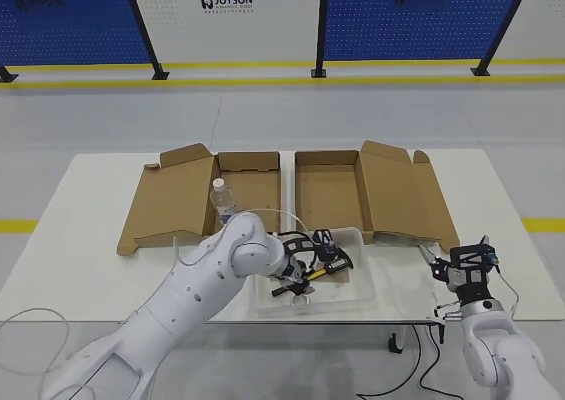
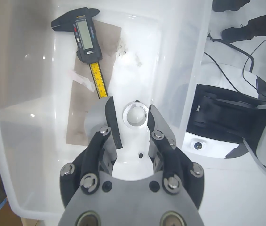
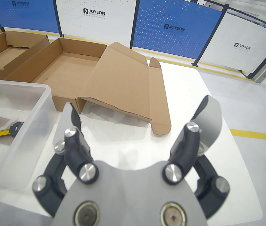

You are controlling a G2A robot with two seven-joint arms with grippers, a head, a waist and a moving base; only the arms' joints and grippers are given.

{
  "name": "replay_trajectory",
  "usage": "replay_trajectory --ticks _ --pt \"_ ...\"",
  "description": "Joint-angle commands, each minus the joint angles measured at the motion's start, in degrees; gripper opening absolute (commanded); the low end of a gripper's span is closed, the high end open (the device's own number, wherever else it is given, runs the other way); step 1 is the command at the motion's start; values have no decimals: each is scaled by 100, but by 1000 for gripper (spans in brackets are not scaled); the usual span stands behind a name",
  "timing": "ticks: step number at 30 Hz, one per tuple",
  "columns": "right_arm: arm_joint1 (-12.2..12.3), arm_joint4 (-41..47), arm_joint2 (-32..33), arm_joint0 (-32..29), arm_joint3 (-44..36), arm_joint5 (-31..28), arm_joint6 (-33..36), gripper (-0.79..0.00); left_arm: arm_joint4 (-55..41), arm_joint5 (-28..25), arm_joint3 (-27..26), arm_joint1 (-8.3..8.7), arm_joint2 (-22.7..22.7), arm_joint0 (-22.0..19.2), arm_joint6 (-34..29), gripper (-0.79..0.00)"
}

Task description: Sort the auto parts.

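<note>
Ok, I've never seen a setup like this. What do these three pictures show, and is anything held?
It is a two-armed robot at a white table. One picture looks down from above its arms; the other two come from cameras on the wrists, so each shows its own pincer up close. On the table sit two open cardboard boxes, a bottle and a clear bin. In the bin lie a caliper and a metal ring. The left pincer is down in the bin, open, its fingers still above the ring, not closed on it. The right pincer is open above the table beside the bin. Nothing is held.
</note>
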Motion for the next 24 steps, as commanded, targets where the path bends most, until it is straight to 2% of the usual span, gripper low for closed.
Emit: replay_trajectory --ticks 1,3,6,11,14,24 --pt "0 0 0 0 0 0 0 0 22 8 175 -30 91 -61 32 -502" --pt "0 0 0 0 0 0 0 0 29 1 311 -58 165 -116 67 -508" --pt "0 0 0 0 0 0 0 0 82 -1 467 -94 276 -196 55 -576" --pt "0 0 0 0 0 0 0 0 202 25 562 -146 456 -280 23 -573" --pt "0 0 0 0 0 0 0 0 273 54 566 -175 554 -316 -6 -619" --pt "0 0 0 0 0 0 0 0 274 120 643 -261 796 -361 -56 -594"
